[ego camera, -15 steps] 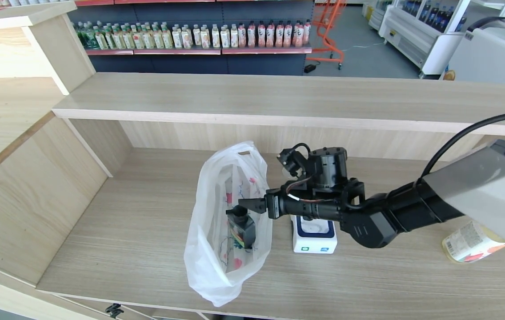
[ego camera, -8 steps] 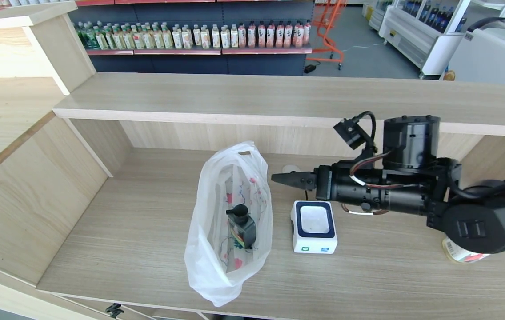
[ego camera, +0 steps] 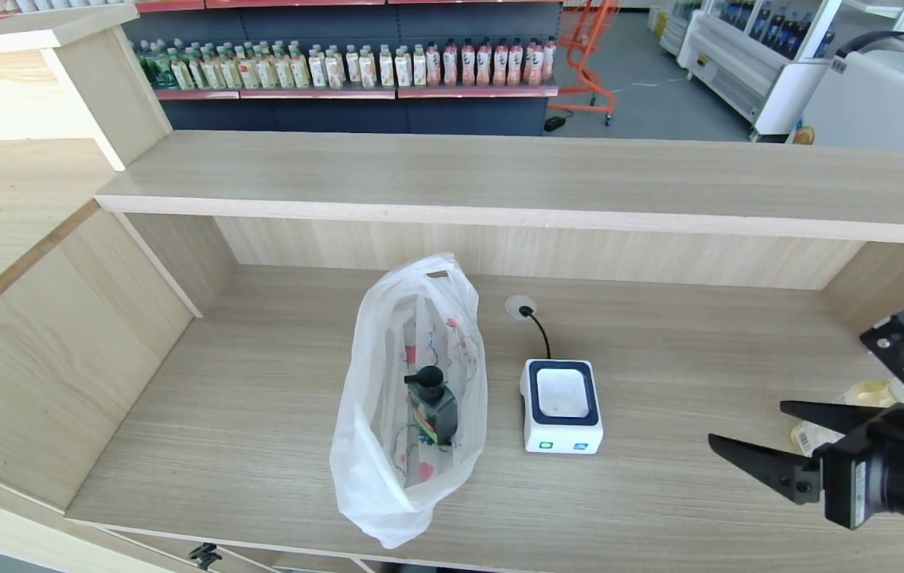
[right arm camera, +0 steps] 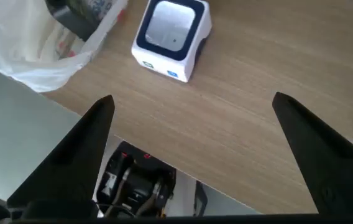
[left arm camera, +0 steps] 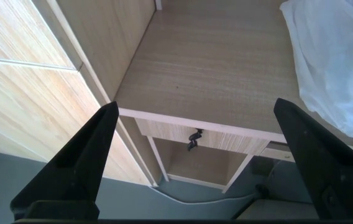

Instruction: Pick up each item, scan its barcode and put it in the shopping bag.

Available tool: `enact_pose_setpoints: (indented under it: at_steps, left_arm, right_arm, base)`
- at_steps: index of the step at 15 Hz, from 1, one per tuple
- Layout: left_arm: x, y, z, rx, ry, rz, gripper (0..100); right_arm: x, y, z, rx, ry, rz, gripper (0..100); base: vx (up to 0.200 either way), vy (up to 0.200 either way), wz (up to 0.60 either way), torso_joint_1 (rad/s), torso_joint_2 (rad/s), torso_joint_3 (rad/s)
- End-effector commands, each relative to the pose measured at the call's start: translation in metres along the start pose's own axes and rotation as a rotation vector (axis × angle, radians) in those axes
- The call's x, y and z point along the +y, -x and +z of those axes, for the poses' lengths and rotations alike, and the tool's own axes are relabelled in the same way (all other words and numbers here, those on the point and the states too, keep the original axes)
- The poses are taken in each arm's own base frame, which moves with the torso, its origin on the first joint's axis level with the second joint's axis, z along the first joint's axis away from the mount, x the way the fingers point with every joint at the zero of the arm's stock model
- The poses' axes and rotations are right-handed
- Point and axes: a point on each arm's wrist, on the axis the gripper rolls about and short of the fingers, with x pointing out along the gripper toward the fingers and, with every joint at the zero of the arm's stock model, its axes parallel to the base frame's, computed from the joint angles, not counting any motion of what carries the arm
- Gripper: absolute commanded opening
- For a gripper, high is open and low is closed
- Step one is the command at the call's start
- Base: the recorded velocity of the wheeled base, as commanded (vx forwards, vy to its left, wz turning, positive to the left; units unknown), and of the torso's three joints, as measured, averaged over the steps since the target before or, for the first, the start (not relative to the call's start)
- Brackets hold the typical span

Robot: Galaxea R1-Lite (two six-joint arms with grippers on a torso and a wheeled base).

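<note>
A light wood counter [ego camera: 261, 382] sits in a recess, closed in by a wood back panel [ego camera: 619, 255] and a slanted side panel [ego camera: 46, 374] on the left. A raised ledge [ego camera: 500, 171] runs along the top of the back panel. Under the counter's front edge hangs a small dark handle [left arm camera: 193, 139]. Beyond the ledge, a dark blue store shelf [ego camera: 468, 111] carries a row of bottles [ego camera: 356, 65]. To its right, an orange metal rack [ego camera: 591, 60] and white glass-topped freezers [ego camera: 746, 56] stand on the grey floor [ego camera: 659, 99].
</note>
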Motion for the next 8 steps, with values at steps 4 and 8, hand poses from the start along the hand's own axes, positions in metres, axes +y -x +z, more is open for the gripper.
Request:
enact_pose_setpoints:
  at_steps: [4,8]
  left_arm:
    - [0.000,0.000,0.000,0.000,0.000,0.001,100]
    - [0.000,0.000,0.000,0.000,0.000,0.001,100]
  right_arm:
    - [-0.030,0.044,0.009,-0.146,-0.062,-0.313,100]
    - [-0.034,0.041,0.011,-0.136,-0.074,-0.339,100]
  base:
    - [0.000,0.000,0.00,0.000,0.00,0.000]
    - [0.000,0.000,0.00,0.000,0.00,0.000]
